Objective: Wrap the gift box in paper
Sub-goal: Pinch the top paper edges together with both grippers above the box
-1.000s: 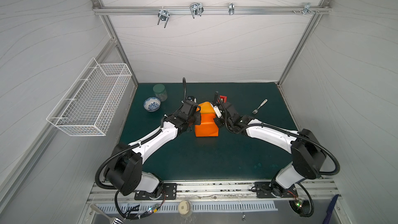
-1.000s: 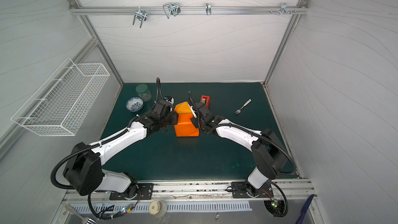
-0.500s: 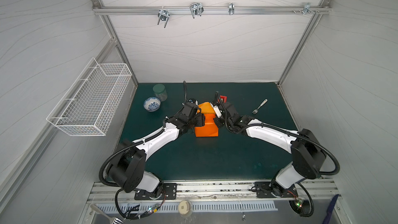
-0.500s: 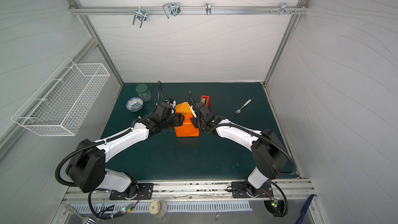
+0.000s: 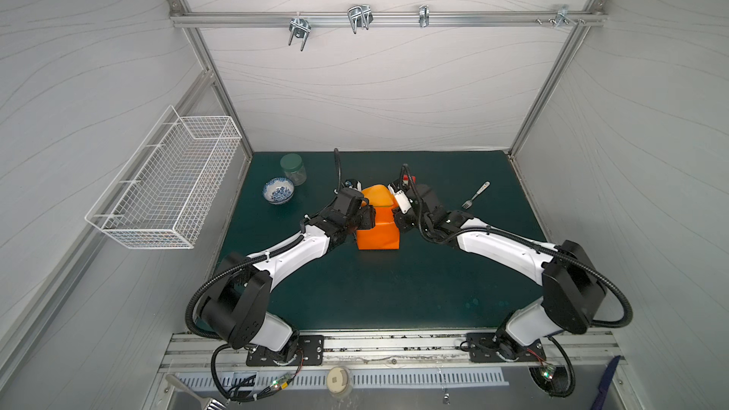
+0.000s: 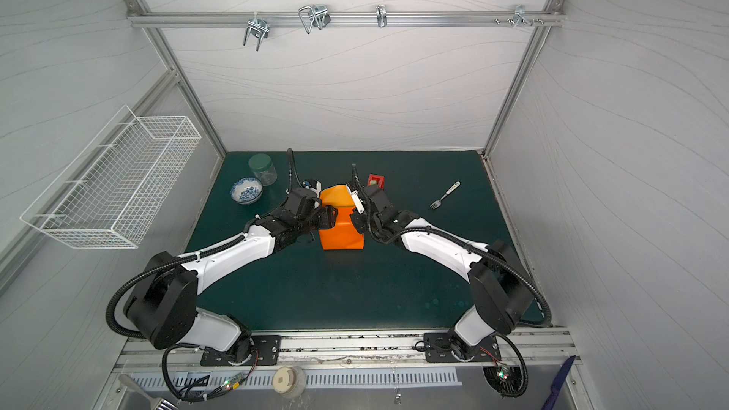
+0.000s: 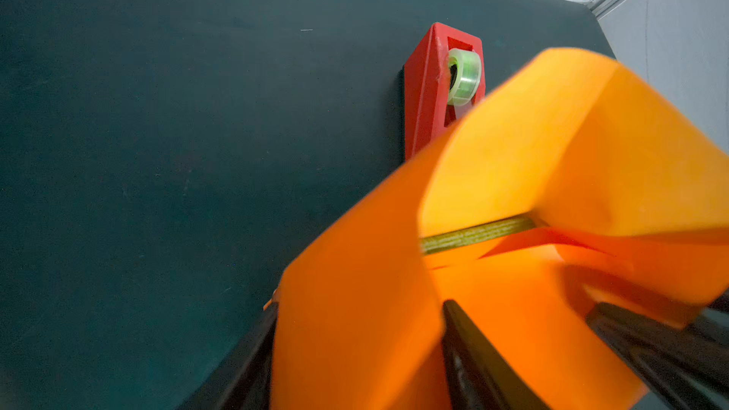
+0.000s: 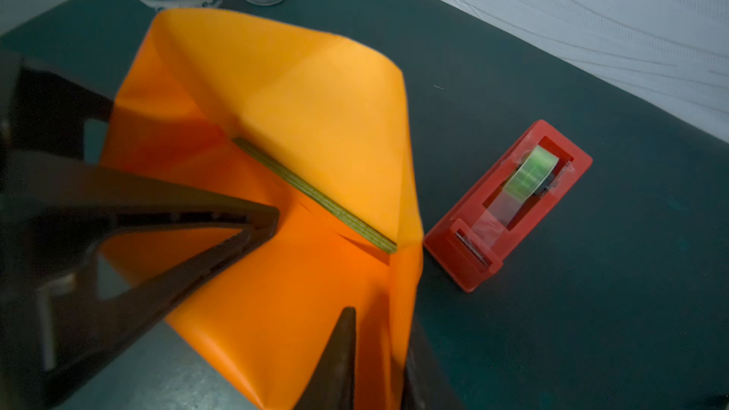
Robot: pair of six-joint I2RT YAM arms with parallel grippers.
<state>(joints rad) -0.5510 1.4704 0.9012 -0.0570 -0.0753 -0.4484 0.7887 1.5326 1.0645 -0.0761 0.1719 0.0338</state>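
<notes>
The orange paper (image 5: 376,230) stands folded up around the gift box in the middle of the mat, in both top views. Only a yellow-green ribbed edge of the gift box (image 8: 315,195) shows between the raised flaps, also visible in the left wrist view (image 7: 473,236). My left gripper (image 5: 365,218) is at the parcel's left side, open, its fingers (image 7: 252,349) astride a paper flap (image 7: 355,329). At the parcel's right side my right gripper (image 8: 378,353) is slightly open, with the paper's side wall (image 8: 402,309) standing between its fingers.
A red tape dispenser (image 8: 509,207) sits just behind and to the right of the parcel. A blue-patterned bowl (image 5: 278,190) and a green-lidded jar (image 5: 293,168) stand at the back left. A fork (image 5: 477,194) lies at the back right. A wire basket (image 5: 169,179) hangs on the left wall.
My left gripper has slid in against the parcel's left side and its jaws have widened. The right gripper's jaws have parted a little around the paper.
</notes>
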